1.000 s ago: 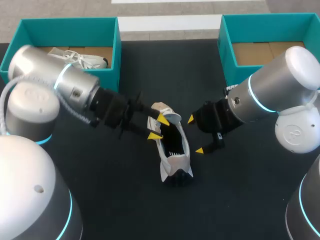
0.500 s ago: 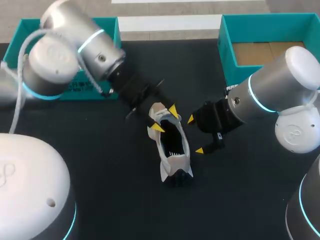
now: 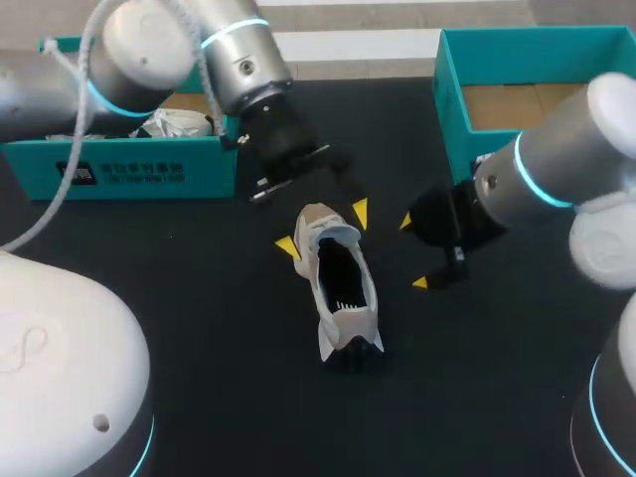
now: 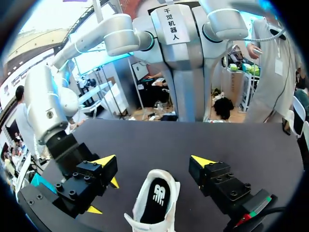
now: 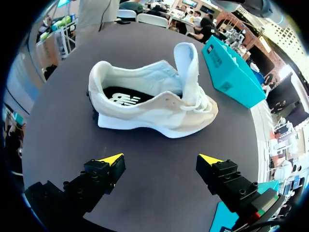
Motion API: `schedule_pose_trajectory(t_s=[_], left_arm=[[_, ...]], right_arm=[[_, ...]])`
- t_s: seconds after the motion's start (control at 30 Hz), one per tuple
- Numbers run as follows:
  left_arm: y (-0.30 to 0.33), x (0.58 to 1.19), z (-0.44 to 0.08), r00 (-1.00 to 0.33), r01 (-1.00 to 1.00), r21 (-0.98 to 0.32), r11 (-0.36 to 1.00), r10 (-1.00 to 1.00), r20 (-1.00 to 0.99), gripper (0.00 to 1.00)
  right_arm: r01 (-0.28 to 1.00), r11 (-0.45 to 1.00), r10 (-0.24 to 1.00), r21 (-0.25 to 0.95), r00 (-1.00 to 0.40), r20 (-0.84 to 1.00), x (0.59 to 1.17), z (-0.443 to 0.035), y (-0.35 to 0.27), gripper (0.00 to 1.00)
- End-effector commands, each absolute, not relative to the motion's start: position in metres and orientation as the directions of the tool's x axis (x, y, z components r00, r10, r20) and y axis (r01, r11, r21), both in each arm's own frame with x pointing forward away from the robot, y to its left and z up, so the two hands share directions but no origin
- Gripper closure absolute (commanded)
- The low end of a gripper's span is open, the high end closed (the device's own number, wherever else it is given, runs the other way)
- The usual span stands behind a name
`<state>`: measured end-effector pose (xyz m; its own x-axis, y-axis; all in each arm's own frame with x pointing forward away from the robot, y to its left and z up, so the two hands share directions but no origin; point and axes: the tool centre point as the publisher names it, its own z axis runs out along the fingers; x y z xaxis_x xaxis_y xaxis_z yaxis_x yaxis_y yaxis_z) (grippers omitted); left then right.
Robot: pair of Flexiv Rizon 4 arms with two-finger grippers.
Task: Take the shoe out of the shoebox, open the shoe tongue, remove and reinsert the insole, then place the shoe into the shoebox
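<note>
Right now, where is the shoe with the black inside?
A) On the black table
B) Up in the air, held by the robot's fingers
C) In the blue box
A: the shoe sits on its sole on the black table. The open fingers of the left gripper and right gripper stand clear of it.

Robot lab or demo cell, not a home or shop. Evidence: two silver industrial-type arms, left arm (image 3: 234, 60) & right arm (image 3: 556, 169), each w/ glowing blue rings at the joints. Both are mounted on one grey pedestal (image 4: 186, 72) at the edge of a plain black worktop (image 3: 199, 328). Each has a black two-finger unit w/ yellow tips: left end effector (image 3: 323, 229) & right end effector (image 3: 413, 252), fingers spread on both. Props look like a test setup: one beige shoe (image 3: 343, 298) mid-worktop, plus a left shoebox (image 3: 129, 171) & a right shoebox (image 3: 444, 99), both teal, at the far corners.
</note>
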<state>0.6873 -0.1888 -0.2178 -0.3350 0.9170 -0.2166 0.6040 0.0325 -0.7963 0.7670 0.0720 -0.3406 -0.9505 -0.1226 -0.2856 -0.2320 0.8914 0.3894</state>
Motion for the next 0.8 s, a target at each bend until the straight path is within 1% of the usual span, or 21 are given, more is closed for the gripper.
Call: schedule_pose_trajectory(t_s=[0.03,0.1,0.17,0.27,0.4,0.47,0.6,0.7,0.8], left_arm=[[-0.192,0.691,-0.218,-0.177,0.603,-0.797,0.032,0.980,-0.094,0.00],[-0.192,0.691,-0.218,-0.177,0.603,-0.797,0.032,0.980,-0.094,0.00],[-0.192,0.691,-0.218,-0.177,0.603,-0.797,0.032,0.980,-0.094,0.00],[-0.192,0.691,-0.218,-0.177,0.603,-0.797,0.032,0.980,-0.094,0.00],[-0.184,0.689,-0.220,-0.181,0.631,-0.773,0.064,0.981,-0.066,0.00],[-0.179,0.690,-0.220,-0.178,0.640,-0.764,0.077,0.983,-0.050,0.00],[-0.173,0.691,-0.220,-0.168,0.671,-0.736,0.091,0.985,-0.032,0.00],[-0.173,0.691,-0.222,-0.176,0.693,-0.712,0.116,0.984,-0.012,0.00],[-0.173,0.687,-0.224,-0.163,0.703,-0.703,0.106,0.987,-0.014,0.00]], right_arm=[[-0.254,0.907,-0.187,0.335,-0.958,-0.219,0.763,-0.285,0.037,0.00],[-0.263,0.906,-0.211,0.331,-0.960,-0.185,0.763,-0.275,0.029,0.00],[-0.300,0.901,-0.261,0.313,-0.952,-0.158,0.762,-0.267,0.022,0.00],[-0.316,0.887,-0.285,0.335,-0.948,-0.141,0.760,-0.257,0.010,0.00],[-0.276,0.899,-0.264,0.340,-0.961,-0.083,0.758,-0.247,-0.007,0.00],[-0.278,0.897,-0.270,0.345,-0.960,-0.071,0.758,-0.241,-0.012,0.00],[-0.251,0.911,-0.236,0.327,-0.968,-0.086,0.759,-0.226,-0.021,0.00],[-0.246,0.918,-0.230,0.311,-0.969,-0.087,0.759,-0.225,-0.022,0.00],[-0.246,0.918,-0.230,0.311,-0.969,-0.087,0.759,-0.225,-0.022,0.00]])
